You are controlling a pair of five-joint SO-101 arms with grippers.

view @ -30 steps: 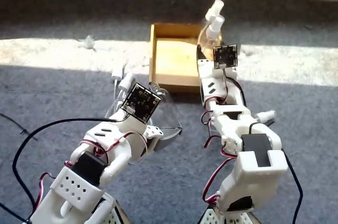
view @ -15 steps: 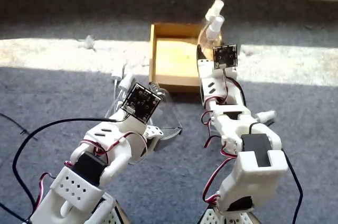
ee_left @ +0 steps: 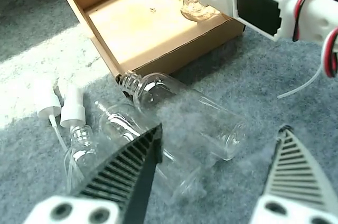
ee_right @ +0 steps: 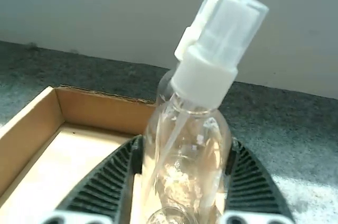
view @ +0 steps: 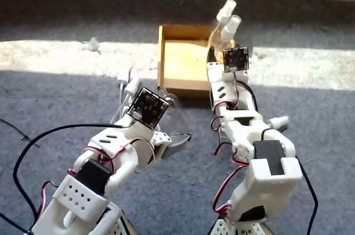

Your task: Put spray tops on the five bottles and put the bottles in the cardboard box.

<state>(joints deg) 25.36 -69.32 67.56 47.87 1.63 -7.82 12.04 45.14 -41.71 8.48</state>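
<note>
Bottle [ee_right: 190,123] with a spray top is being let go in the box [view: 162,57]; three more are waiting outside.

The right gripper [ee_right: 182,182] is opening around that upright bottle at the box corner nearest the right arm. A second topped bottle [view: 226,10] is standing just behind it, and I cannot tell whether either is resting on the box floor. The left gripper [ee_left: 222,129] is hanging wide open and empty above three bottles lying on the carpet [ee_left: 296,65], just beside the box's near wall. These are an open-necked bottle [ee_left: 185,113], a middle bottle [ee_left: 113,121] touching it whose neck I cannot read, and an end bottle [ee_left: 79,147] wearing a top. A loose top [ee_left: 45,97] is lying next to them. By my reading, two of the five are nearly finished. At least one capping and three boxings are remaining.
</note>
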